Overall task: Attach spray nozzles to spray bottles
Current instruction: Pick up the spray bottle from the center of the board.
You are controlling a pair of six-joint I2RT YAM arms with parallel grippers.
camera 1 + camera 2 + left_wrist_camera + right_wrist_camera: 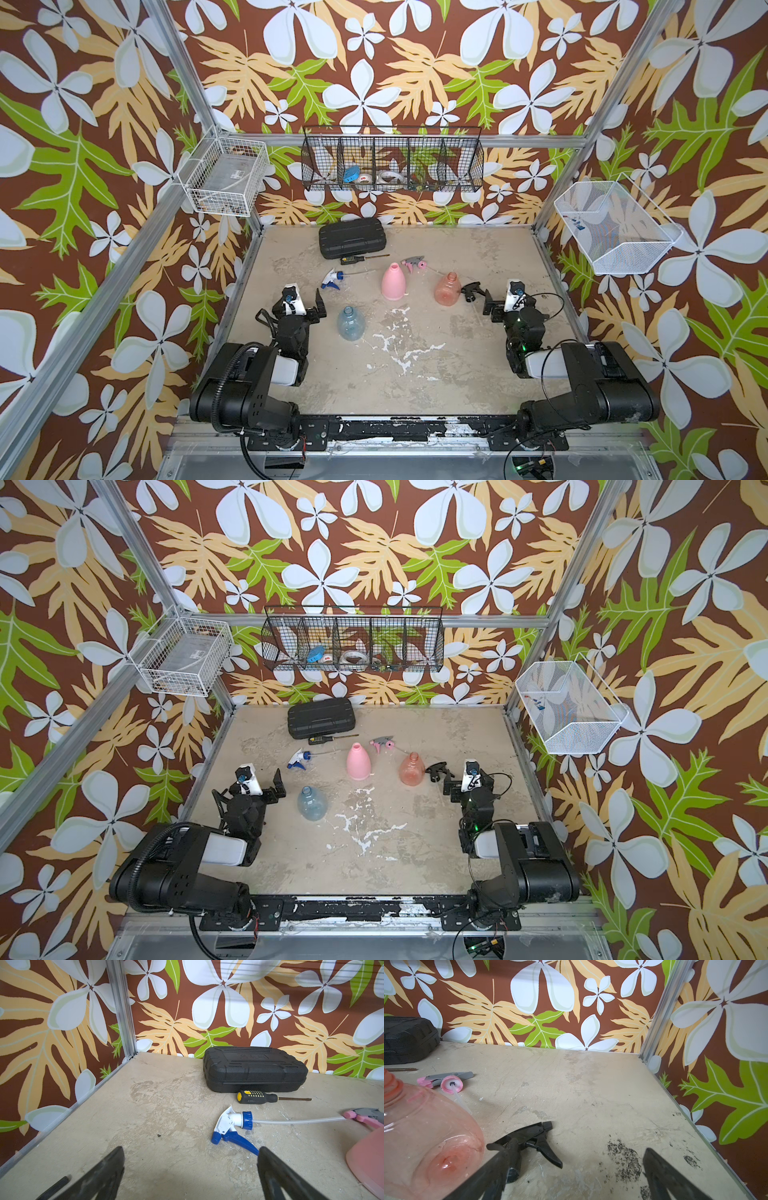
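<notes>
While the right pincer [574, 1152] gapes, the black nozzle [529, 1136] lies near it.

The worn, pale desk [415, 374] carries a black ribbed case [352, 238] at the back, with a black-and-yellow screwdriver [348, 260] just in front of it. A white-and-blue spray nozzle [331, 279], a grey-and-pink spray nozzle [413, 263] and a black spray nozzle [471, 289] lie on their sides. A pink bottle [393, 281], an orange-red bottle [448, 289] and a clear bluish bottle [351, 323] stand upright, the black spray nozzle perhaps touching the orange-red bottle.
</notes>
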